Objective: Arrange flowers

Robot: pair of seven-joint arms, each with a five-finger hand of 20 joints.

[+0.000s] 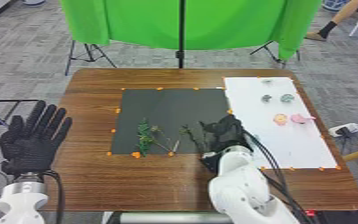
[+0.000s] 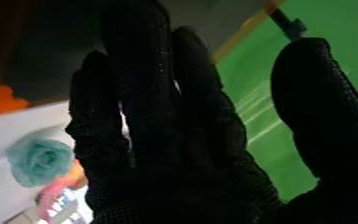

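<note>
- Flowers lay on the white sheet (image 1: 291,145) in the head view: a teal flower (image 1: 286,98), a pink flower (image 1: 302,118) just beside a peach-coloured flower (image 1: 280,119), and a small greyish flower (image 1: 266,98) near the teal one.
- On the black mat (image 1: 171,102), left of that sheet, a leafy green sprig (image 1: 143,135) lay toward the near edge, with thin twiggy stems (image 1: 162,138) beside it and a slender sprig (image 1: 189,132) farther right.
- The left hand (image 1: 31,142) was spread wide, fingers straight, at the left edge of the brown wooden table (image 1: 95,110).
- The right hand (image 1: 224,131) hung over the mat's right part, close to the sheet and near the slender sprig; whether they touched could not be told.
- In the right wrist view, the right hand (image 2: 167,170) had its fingers straight and close together, its thumb well apart from them.
- Beyond it, the teal flower (image 2: 40,160) rested on the white sheet, while green cloth (image 2: 286,170) hung behind the gap beside the thumb.
</note>
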